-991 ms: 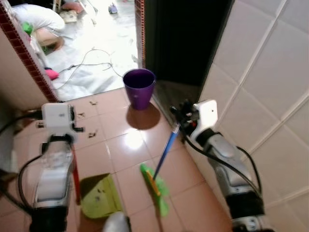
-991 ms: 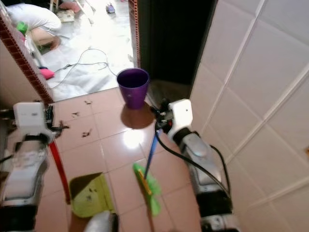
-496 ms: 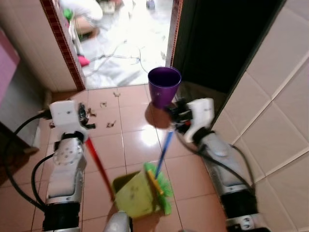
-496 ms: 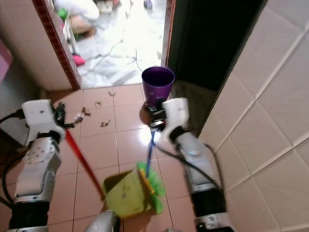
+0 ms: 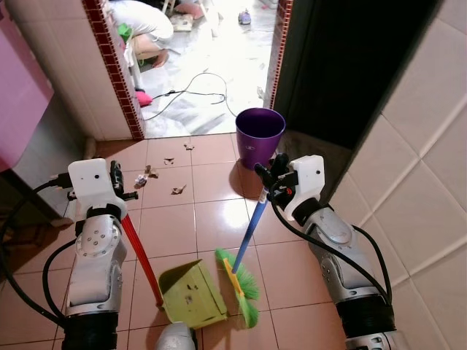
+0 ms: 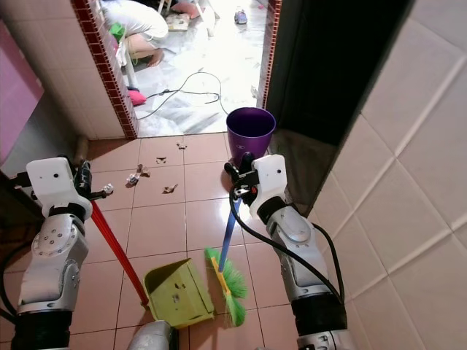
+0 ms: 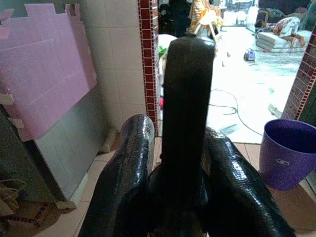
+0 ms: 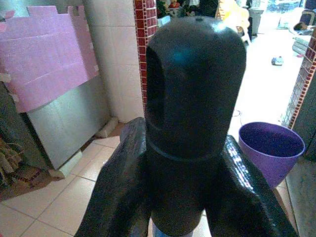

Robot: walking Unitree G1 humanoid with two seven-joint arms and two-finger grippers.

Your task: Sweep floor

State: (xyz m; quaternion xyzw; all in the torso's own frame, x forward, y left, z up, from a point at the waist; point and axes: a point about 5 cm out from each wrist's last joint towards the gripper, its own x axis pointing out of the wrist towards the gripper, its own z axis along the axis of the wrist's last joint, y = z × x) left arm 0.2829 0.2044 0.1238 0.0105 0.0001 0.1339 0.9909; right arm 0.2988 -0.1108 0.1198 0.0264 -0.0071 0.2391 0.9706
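The right gripper (image 5: 271, 177) is clenched on the blue broom (image 5: 241, 273), whose green bristles touch the floor (image 5: 175, 219) beside the green dustpan (image 5: 191, 293) (red handle), apparently grasped by the left gripper (image 5: 117, 177). Scraps (image 5: 177, 190) lie near the purple bin (image 5: 259, 135).

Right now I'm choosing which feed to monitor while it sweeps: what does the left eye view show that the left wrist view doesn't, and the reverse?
Left eye view alone: the green dustpan on the tiles, the broom head beside it, the scraps near the doorway, and the right gripper shut on the broom's blue stick.
Left wrist view alone: a close look at the left gripper shut round the dustpan's black handle end.
Both: the purple bin, the red-tiled door edge and the pink board.
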